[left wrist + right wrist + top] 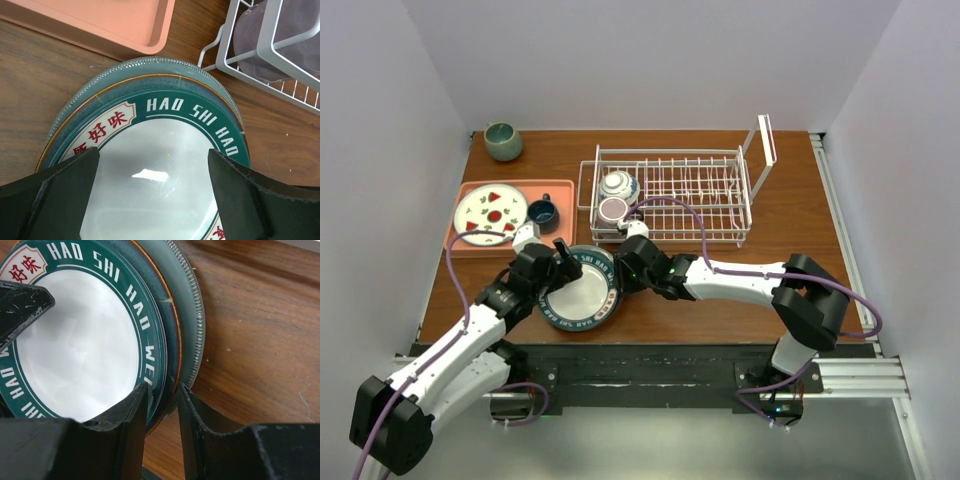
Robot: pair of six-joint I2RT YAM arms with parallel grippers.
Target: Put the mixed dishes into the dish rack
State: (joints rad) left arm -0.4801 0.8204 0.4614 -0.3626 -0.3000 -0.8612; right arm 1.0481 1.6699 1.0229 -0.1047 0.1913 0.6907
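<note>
The large white plate with the lettered teal rim point(582, 297) tops a stack at the table's front; it fills the left wrist view point(165, 150) and shows in the right wrist view point(80, 340). Under it lie the plain teal plate point(167, 325) and a pale bead-rimmed plate point(192, 315). My right gripper point(162, 387) is shut on the stack's right edge, with the lettered and teal rims between its jaws. My left gripper point(153, 190) is open over the white centre. The patterned bowl point(618, 185) and the pinkish mug point(612, 209) sit in the dish rack point(720, 190). No yellow plate shows.
The salmon-pink tray point(560, 190) at the left holds the fruit-marked white plate point(491, 212) and a dark blue cup point(541, 212). The grey-green cup point(503, 141) stands at the back left. The rack's corner point(250, 65) is just beyond the stack.
</note>
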